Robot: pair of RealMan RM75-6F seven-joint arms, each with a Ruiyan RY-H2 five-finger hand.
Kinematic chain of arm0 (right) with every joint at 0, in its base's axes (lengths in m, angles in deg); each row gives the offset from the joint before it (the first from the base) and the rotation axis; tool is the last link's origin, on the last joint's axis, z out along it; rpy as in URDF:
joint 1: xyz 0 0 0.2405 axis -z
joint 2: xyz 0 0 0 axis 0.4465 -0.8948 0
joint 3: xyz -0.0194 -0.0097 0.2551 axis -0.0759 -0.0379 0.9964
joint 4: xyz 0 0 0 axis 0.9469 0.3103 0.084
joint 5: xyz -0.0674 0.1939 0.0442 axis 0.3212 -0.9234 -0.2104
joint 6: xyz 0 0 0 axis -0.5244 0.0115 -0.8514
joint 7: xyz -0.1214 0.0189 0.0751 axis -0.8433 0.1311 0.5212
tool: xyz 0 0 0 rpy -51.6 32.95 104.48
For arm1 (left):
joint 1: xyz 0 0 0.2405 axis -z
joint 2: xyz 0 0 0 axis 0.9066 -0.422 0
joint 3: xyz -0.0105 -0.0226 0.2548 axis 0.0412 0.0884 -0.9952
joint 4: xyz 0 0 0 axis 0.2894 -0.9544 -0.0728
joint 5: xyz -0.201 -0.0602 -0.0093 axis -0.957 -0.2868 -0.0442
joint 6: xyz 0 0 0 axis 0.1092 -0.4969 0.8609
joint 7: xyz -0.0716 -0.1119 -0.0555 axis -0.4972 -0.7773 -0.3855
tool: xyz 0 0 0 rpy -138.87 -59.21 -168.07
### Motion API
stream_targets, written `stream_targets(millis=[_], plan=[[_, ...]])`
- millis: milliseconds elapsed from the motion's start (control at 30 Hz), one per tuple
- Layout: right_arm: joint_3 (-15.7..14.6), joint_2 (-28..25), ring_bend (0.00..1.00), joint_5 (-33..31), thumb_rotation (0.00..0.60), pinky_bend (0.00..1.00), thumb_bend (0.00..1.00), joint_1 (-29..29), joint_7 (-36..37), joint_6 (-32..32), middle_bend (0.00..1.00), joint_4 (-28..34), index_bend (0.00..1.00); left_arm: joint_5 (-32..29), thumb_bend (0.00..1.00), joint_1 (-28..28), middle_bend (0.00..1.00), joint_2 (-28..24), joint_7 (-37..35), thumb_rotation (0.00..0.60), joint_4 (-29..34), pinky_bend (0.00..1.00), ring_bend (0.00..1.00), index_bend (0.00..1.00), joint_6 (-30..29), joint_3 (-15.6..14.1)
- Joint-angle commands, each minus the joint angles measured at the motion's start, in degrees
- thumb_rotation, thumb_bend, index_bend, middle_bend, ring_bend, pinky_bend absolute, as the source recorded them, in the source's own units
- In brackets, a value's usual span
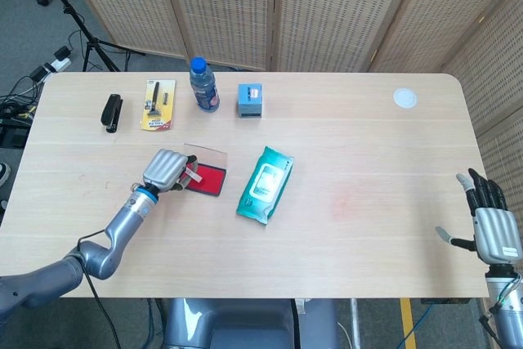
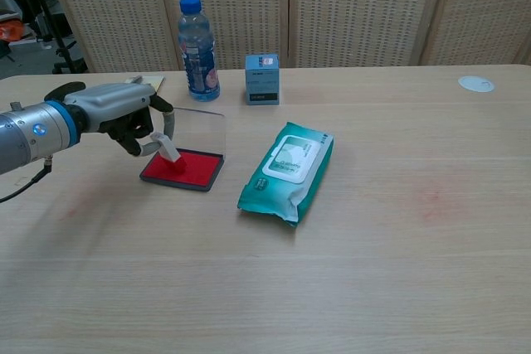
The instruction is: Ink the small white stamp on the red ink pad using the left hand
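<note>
Now one left hand (image 2: 124, 118) presses one stamp (image 2: 170, 152) onto one ink pad (image 2: 195, 171).

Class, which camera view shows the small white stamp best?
The chest view: the small white stamp shows side-on, tilted, its red tip on the red ink pad, held by the left hand. In the head view it shows smaller, from above.

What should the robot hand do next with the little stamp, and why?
Probably press straight down a little. The left robot hand holds the small white stamp tilted over the red ink pad, its red tip at or just touching the ink, so a gentle push should coat it.
</note>
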Motion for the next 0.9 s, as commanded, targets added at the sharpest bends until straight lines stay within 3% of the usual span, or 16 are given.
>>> stream_targets(millis=[33, 900], plan=[[0.05, 0.02, 0.0, -0.11, 0.6, 0.0, 0.04, -0.07, 0.11, -0.16, 0.0, -0.15, 0.0, -0.99, 0.49, 0.63, 1.0, 0.42, 1.12, 0.6, -0.25, 1.0, 1.0, 0.6, 1.06, 0.45], [0.18, 0.07, 0.0, -0.56, 0.6, 0.0, 0.04, -0.25, 0.89, -0.67, 0.0, -0.64, 0.0, -5.65, 0.49, 1.82, 1.0, 3.28, 5.34, 0.6, -2.23, 1.0, 1.0, 0.6, 3.74, 1.39]])
